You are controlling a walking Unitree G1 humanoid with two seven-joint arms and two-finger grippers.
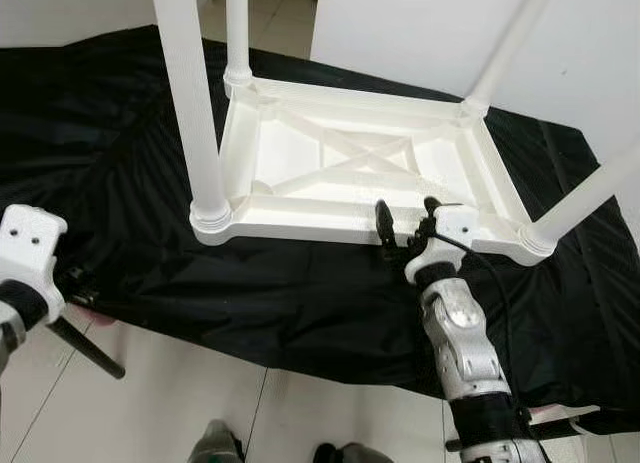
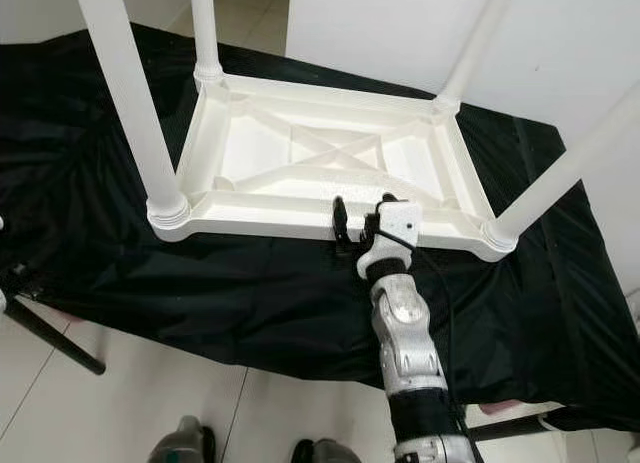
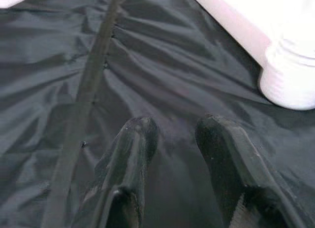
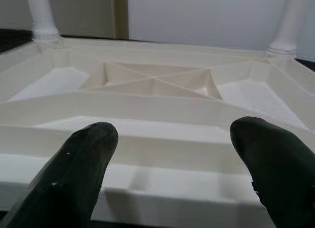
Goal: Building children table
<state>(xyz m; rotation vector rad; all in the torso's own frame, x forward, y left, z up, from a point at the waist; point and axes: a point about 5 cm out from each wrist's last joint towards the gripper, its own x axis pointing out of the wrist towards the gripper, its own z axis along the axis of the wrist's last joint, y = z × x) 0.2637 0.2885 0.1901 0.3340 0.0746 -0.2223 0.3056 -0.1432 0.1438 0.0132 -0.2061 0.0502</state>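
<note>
Left eye view: the white plastic table (image 1: pixel 360 168) lay upside down in the upper middle of the frame, all four legs (image 1: pixel 190 93) already screwed in and pointing up. It rested on a black cloth (image 1: pixel 250 293) spread over a work table. The right gripper (image 1: pixel 405 223) sat at the near rim of the tabletop, lower middle of the frame, fingers spread wide and apart from the plastic or just touching it; hard to tell which. The left gripper (image 1: pixel 85 293) was at the lower left edge, mostly hidden by its white wrist housing.

Right eye view: same layout; pale floor tiles (image 2: pixel 150 393) ran along the bottom, and a white wall (image 2: pixel 400 23) filled the upper right.

Left wrist view: the left gripper's fingers (image 3: pixel 130 154) stood narrowly open over wrinkled cloth, holding nothing, with the near-left leg base (image 3: pixel 290 75) at the upper right of the frame.

Right wrist view: the right gripper's fingers (image 4: pixel 86 164) were wide at the bottom corners, and the rim (image 4: pixel 162 188) ran between them, with crossed ribs (image 4: pixel 152 80) beyond.

Judgement: assembly looked nearly done, with flipping or a leg check probably left. To do it well, it would close squarely on the rim wall, not the thin ribs, and lift slowly because the cloth was slippery and the legs made it top-heavy.
</note>
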